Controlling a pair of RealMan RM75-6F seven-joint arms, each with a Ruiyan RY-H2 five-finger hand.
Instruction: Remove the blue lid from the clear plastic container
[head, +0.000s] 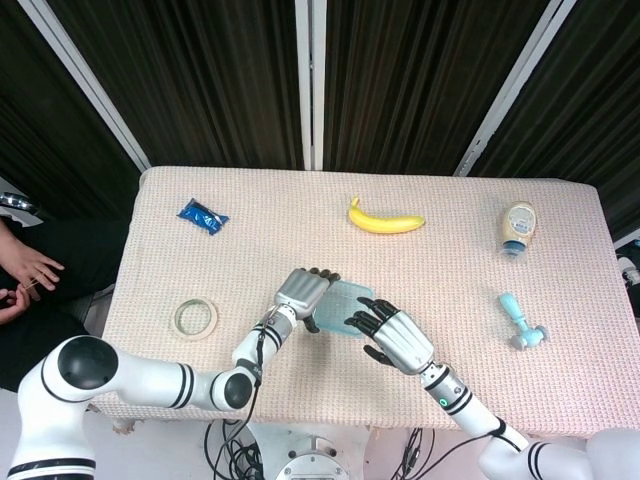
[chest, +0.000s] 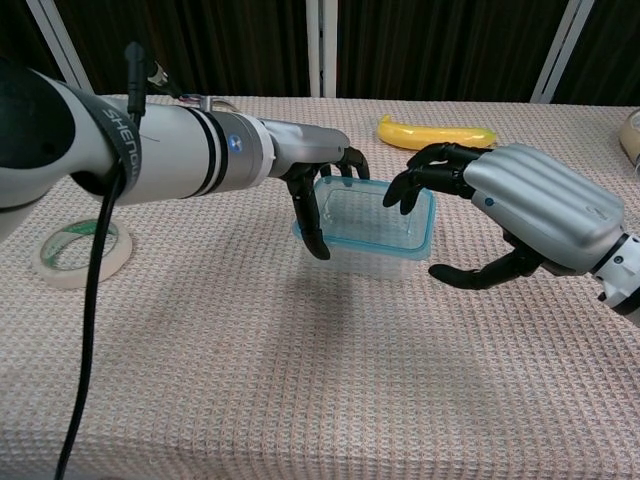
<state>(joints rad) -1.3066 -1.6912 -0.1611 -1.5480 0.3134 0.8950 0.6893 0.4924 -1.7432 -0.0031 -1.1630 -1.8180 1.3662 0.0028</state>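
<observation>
The clear plastic container (head: 338, 304) (chest: 372, 250) with its blue lid (chest: 376, 213) stands near the table's front middle. My left hand (head: 303, 291) (chest: 322, 184) grips its left end, with the thumb down the near side and the fingers over the far rim. From the right, my right hand (head: 396, 337) (chest: 520, 205) is open, its fingers arched over the lid's right edge and its thumb low in front of the container. Whether those fingers touch the lid cannot be told.
A banana (head: 385, 220) (chest: 435, 133) lies at the back middle. A tape roll (head: 195, 318) (chest: 80, 250) lies front left, a blue packet (head: 203, 215) back left. A mayonnaise bottle (head: 518, 228) and a teal tool (head: 522, 320) sit right. A person's hands (head: 25, 275) show at the left edge.
</observation>
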